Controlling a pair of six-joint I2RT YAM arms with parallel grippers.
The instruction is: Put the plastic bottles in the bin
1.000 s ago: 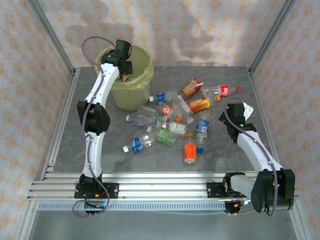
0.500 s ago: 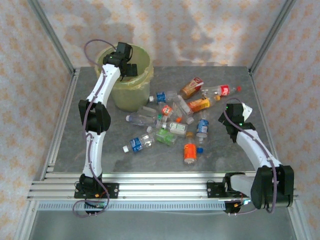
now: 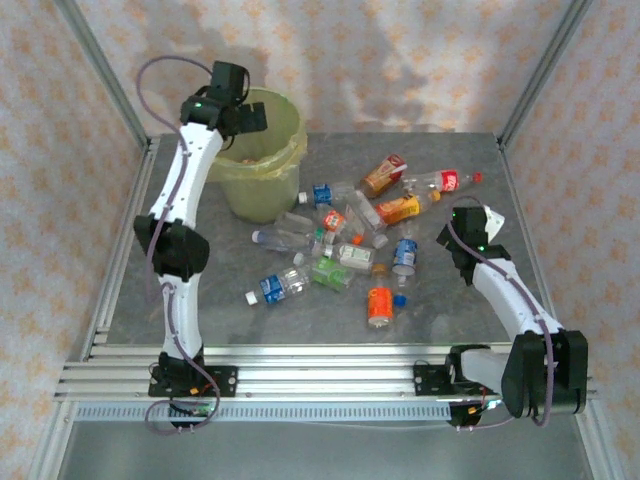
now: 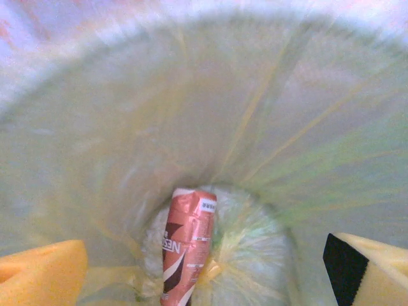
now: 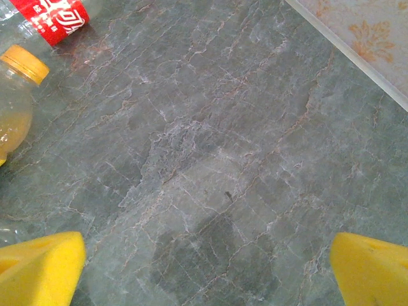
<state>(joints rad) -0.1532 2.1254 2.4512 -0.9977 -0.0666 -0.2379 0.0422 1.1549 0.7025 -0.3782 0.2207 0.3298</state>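
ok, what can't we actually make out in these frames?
Bin bottom: in the top view, its own wall and the left arm hide it. The left wrist view is blurred; one bottle shows, but more beneath it cannot be told.
Pile count: in the top view, the clear bottles overlap and are too small to separate.
Red-label bottle and orange-cap bottle: in the right wrist view, cut off by the top and left edges.

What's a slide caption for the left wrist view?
Open left gripper above the bag-lined bin, one red-labelled bottle lying at its bottom.
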